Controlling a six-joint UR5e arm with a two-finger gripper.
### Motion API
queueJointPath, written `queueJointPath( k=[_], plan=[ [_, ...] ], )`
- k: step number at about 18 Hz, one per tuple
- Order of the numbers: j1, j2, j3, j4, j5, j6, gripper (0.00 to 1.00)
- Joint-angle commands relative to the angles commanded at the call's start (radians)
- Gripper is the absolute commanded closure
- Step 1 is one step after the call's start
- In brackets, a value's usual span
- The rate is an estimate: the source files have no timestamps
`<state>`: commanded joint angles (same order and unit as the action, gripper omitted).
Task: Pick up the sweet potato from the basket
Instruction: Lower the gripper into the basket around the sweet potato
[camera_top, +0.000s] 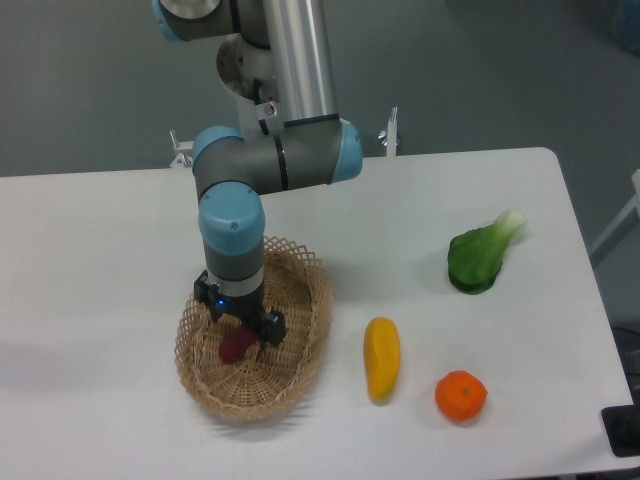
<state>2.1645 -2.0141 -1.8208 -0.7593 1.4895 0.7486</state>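
The arm reaches down from the far side of the table (120, 230) into the basket (300, 375), which stands on the near left part of the table. The gripper (243, 338) is low inside the basket, directly over the sweet potato (233, 347). The sweet potato lies on the basket floor, a little left of the middle. Only its near-left end shows under the black fingers; the rest is hidden by the gripper body. Its long axis seems to run from near-left to far-right, but I cannot be sure of this.

The fingers stand on both sides of the tuber, very near to it. They are open and do not press on it; a small gap remains.

In my judgement the grasp is almost in place, and the lift is not yet done.

On the right, outside the basket, lie a yellow fruit (381, 358), an orange (461, 396) and a green vegetable (480, 257).
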Motion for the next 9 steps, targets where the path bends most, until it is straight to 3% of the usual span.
queueJointPath(
  k=[2, 3, 9],
  plan=[
    [0.0, 0.0, 0.0, 0.002, 0.002, 0.002, 0.0],
    [0.002, -0.003, 0.002, 0.003, 0.002, 0.002, 0.06],
    [0.002, -0.008, 0.011, 0.002, 0.003, 0.012, 0.57]
  ],
)
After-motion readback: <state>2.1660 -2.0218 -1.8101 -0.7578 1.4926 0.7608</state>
